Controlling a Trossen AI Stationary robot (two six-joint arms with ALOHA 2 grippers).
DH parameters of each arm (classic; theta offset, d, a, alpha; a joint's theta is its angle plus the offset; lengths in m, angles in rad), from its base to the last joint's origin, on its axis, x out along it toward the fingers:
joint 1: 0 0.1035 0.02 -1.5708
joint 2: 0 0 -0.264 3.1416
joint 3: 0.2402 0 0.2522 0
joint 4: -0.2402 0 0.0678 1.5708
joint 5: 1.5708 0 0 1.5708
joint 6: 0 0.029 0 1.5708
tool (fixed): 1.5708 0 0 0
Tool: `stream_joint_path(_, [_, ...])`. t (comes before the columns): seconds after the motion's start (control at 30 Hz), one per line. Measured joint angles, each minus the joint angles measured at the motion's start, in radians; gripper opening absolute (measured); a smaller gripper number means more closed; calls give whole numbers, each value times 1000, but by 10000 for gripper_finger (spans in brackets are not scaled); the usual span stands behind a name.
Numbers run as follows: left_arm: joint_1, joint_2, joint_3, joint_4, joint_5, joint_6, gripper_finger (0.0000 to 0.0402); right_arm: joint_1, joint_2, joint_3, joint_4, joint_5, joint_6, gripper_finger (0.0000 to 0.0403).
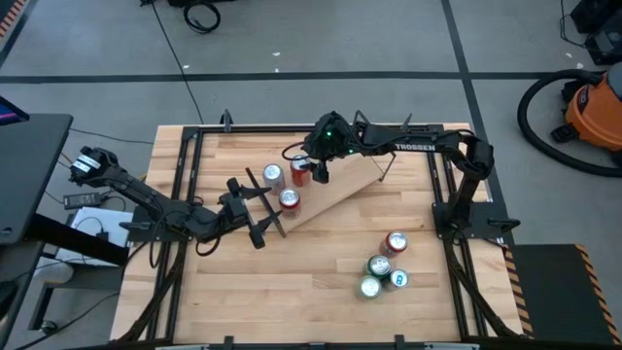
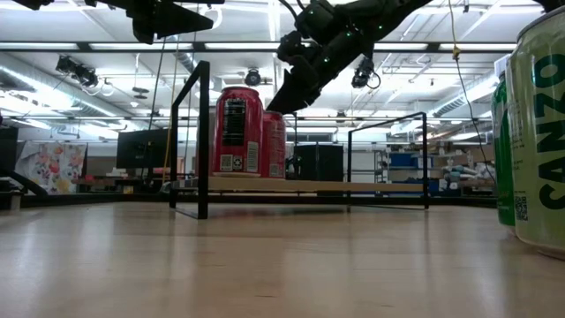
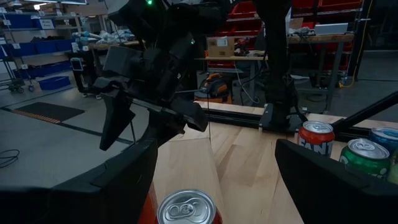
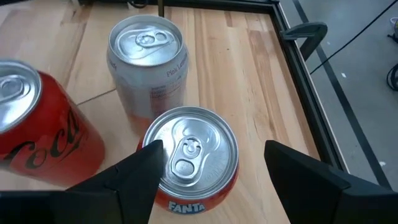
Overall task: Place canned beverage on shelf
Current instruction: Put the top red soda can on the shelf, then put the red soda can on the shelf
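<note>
Fanta can (image 4: 189,158) stands on the shelf (image 1: 335,194) between the right gripper (image 4: 208,168) jaws, which sit close on both sides of it; whether they press it I cannot tell. Left gripper (image 1: 260,216) hovers open by the shelf's end, above a red can (image 1: 289,199).

I see an orange shop vacuum (image 1: 595,107) on the floor off the bench's (image 1: 292,292) far right corner, and a coiled black cable (image 1: 202,15) beyond its far edge.
</note>
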Motion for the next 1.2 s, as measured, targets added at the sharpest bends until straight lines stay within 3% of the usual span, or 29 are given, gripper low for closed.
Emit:
stream_joint_path(0.43, [0, 0, 0, 1, 0, 0, 336, 9, -78, 34, -88, 10, -8, 291])
stream_joint_path(0.6, [0, 0, 0, 0, 0, -3, 336, 44, -159, 36, -234, 7, 14, 291])
stream_joint_path(0.77, [-1, 0, 0, 0, 0, -3, 336, 123, -237, 36, -475, 15, 69, 291])
stream_joint_path(0.9, [-1, 0, 0, 0, 0, -9, 336, 204, -300, 36, -624, 89, 129, 291])
stream_joint_path(1.2, [-1, 0, 0, 0, 0, -21, 336, 387, -446, -22, -717, 205, 269, 291])
